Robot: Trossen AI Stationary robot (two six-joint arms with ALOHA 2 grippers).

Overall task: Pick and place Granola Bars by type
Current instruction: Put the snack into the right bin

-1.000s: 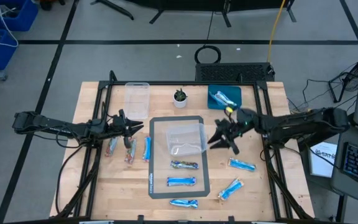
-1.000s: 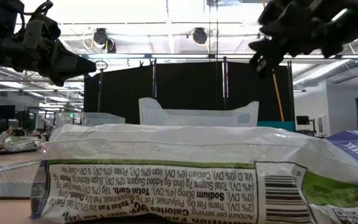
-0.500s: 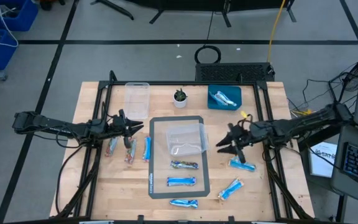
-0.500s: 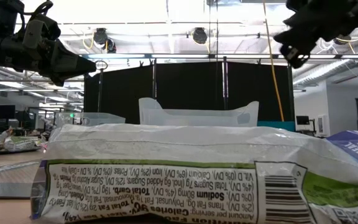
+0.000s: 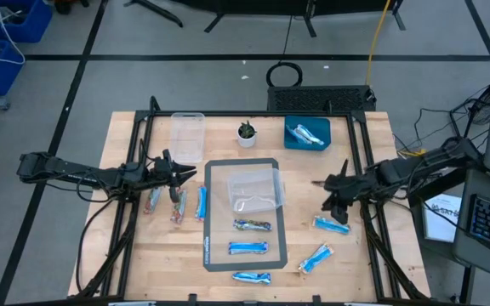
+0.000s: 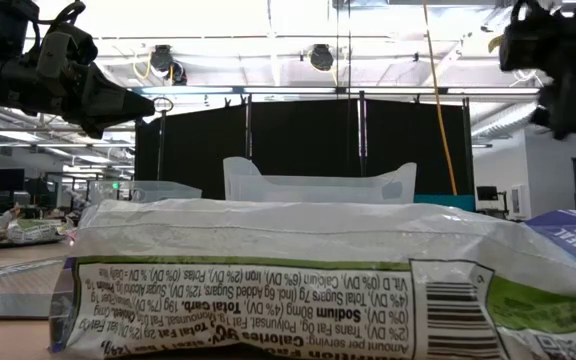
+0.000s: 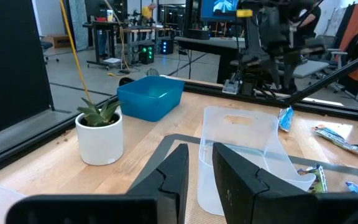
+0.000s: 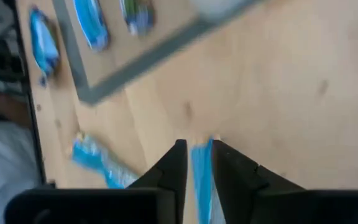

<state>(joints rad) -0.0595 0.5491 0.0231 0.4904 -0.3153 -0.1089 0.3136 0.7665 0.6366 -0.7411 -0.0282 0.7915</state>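
Right gripper (image 5: 337,209) above a blue Granola Bar (image 5: 331,225) on the bench (image 5: 364,255).
We see its jaws narrowly apart, gripping nothing — the bar lies between and just beyond them; the left gripper (image 5: 187,174) waits, jaws nearly together, beside three bars (image 5: 177,204).

The left arm reaches in low from the table's left edge, its left gripper (image 5: 179,174) hanging near the left side with fingers (image 7: 173,176) standing a narrow gap apart. The right arm stretches in from the right edge, its right gripper (image 5: 337,204) pointed downward, fingers (image 8: 174,167) close together.
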